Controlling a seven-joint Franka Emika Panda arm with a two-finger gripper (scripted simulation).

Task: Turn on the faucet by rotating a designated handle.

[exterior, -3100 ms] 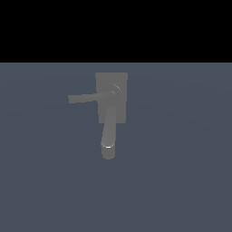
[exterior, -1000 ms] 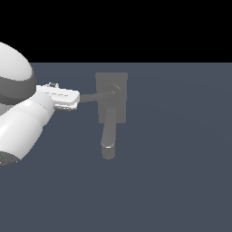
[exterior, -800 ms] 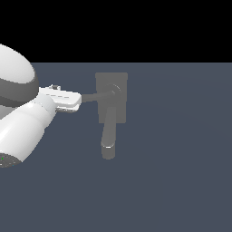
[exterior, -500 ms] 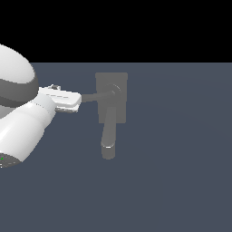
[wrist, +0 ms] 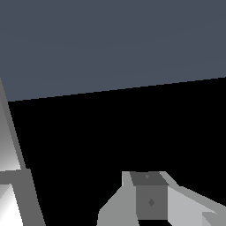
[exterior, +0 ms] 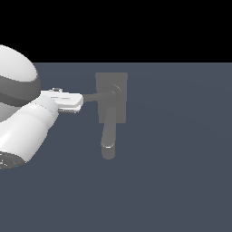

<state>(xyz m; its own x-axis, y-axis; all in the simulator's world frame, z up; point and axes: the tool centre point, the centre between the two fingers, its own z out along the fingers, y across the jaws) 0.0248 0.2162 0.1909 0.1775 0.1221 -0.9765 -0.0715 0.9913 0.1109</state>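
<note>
The matte grey faucet (exterior: pixel 111 79) stands in the middle of the exterior view, with a flat base plate, a round hub (exterior: pixel 114 90) and a thick spout (exterior: pixel 108 136) reaching toward the camera. The thin handle (exterior: pixel 96 97) projects from the hub toward the exterior view's left. My white gripper (exterior: pixel 78 102) is at the handle's free end and covers its tip. Whether it touches or holds the handle cannot be told. The wrist view shows one grey fingertip (wrist: pixel 150 198) and a blurred pale grey bar (wrist: pixel 15 154) close by. I cannot tell what that bar is.
My large white arm (exterior: pixel 20 122) fills the exterior view's left side. The faucet rests on a flat blue-grey floor (exterior: pixel 181 158), with black background beyond its far edge.
Since 3.1 s ago my arm has come in from the exterior view's left to the handle's tip. Over the last second the gripper has sunk slightly. The handle looks unmoved.
</note>
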